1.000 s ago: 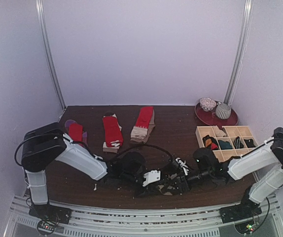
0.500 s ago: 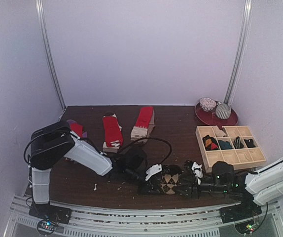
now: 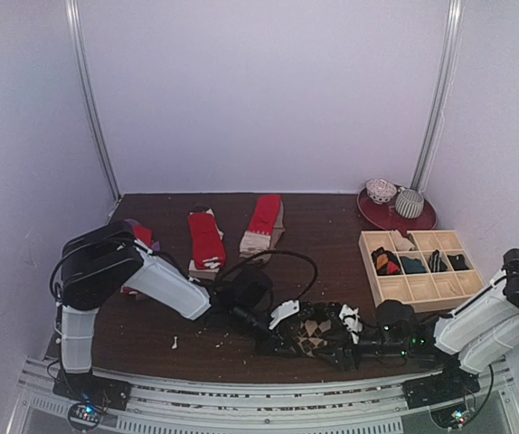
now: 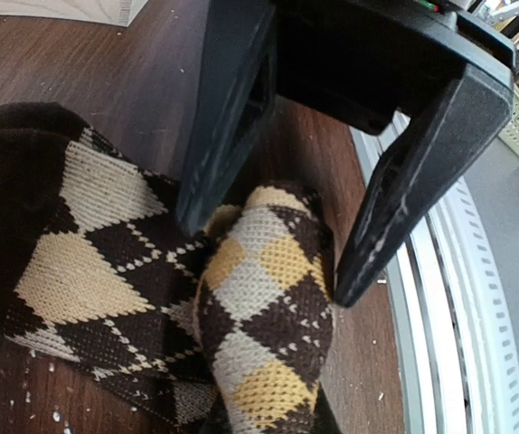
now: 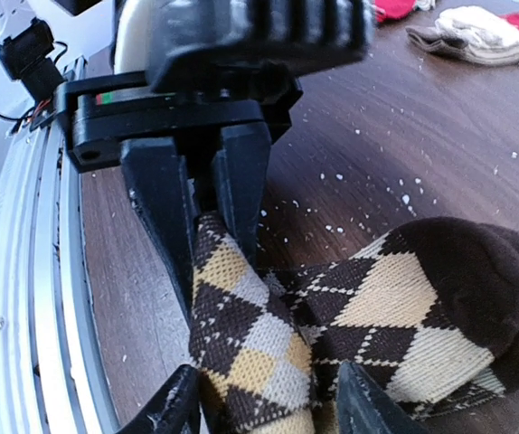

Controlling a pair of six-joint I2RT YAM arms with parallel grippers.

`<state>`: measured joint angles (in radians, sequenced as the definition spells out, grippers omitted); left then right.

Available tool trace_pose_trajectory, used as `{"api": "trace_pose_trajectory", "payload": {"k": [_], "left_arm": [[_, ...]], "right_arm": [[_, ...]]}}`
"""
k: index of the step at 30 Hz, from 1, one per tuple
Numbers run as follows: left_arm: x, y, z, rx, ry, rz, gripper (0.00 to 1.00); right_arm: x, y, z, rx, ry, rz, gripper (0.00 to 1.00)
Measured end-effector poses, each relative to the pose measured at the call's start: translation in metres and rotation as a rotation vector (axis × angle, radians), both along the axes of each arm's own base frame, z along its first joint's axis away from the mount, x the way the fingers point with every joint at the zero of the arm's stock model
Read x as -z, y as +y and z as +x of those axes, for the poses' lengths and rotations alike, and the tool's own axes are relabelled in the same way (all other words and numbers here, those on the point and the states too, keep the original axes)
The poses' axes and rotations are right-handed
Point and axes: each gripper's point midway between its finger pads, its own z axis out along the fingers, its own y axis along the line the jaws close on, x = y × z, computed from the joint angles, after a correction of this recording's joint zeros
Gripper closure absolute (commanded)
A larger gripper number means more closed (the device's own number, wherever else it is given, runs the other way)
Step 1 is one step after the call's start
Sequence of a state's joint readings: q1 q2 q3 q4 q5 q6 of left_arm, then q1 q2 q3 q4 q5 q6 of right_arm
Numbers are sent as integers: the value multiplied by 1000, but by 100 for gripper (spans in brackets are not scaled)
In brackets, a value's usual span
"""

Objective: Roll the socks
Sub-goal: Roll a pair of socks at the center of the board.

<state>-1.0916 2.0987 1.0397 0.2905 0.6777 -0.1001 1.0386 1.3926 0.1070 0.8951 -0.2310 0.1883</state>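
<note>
The argyle sock [image 3: 312, 330] lies at the worktop's [image 3: 332, 226] 6 o'clock edge, its long axis running 12 to 6. The left pincer [image 5: 212, 212] pinches its 9 o'clock side. The right pincer [image 4: 268, 258], spread, straddles it from 3 o'clock.

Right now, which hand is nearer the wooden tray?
Right. The right hand sits left of the wooden tray's front corner, at the argyle sock; the left hand is farther left, across that sock.

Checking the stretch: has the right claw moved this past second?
Yes. The right claw has pulled back nearer the camera: its wrist overlapped the wooden tray corner earlier, now sits below it.
</note>
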Motion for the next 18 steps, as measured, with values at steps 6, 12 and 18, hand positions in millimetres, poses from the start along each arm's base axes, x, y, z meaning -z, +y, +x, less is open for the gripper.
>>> {"api": "trace_pose_trajectory", "payload": {"k": [6,12,18], "left_arm": [[-2,-3,2,5,6,-4,68],[-13,0,1,-25,-45,-25,2],[-17,41,19,-180,-247,-20,2]], "right_arm": [[8,4,-2,28,97,13,70],[9,3,-2,93,205,69,71],[12,-2,2,163,371,149,70]]}}
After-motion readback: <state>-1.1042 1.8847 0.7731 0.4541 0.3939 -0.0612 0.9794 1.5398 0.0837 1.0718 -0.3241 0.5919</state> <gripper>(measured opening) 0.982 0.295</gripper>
